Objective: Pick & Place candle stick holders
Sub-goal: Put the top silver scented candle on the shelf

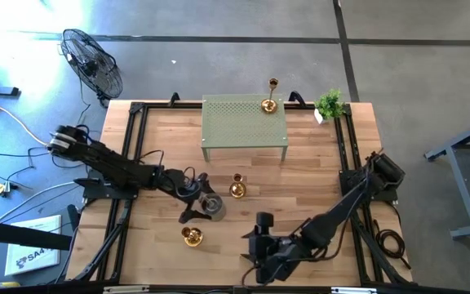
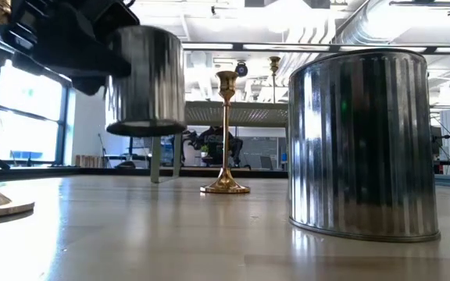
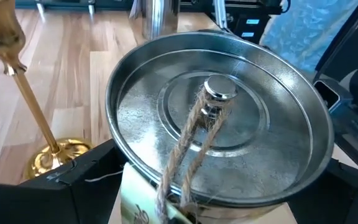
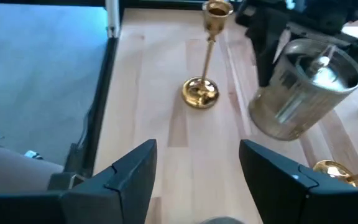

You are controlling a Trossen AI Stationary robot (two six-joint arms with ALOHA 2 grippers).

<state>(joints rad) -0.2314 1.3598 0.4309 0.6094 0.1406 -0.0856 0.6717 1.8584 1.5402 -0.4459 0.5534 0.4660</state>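
At the near edge of the wooden tabletop (image 1: 317, 175), the right pincer (image 4: 194, 171) hovers high with its fingers apart and nothing between them. A gold candle stick holder (image 1: 192, 237) stands just ahead of it on the boards. A little farther in, the left pincer (image 1: 196, 202) is clamped on a squat silver-grey holder (image 1: 212, 206), lifted clear of the surface and tilted in the low view. A second gold holder (image 1: 237, 188) stands upright just beyond it. Another silver-grey holder (image 2: 362, 144) looms close to the low camera; where it sits on the tabletop is hard to judge. At the far side, a third gold holder (image 1: 270, 102) stands on the green perforated stand (image 1: 239, 122), beside a small potted plant (image 1: 330, 104).
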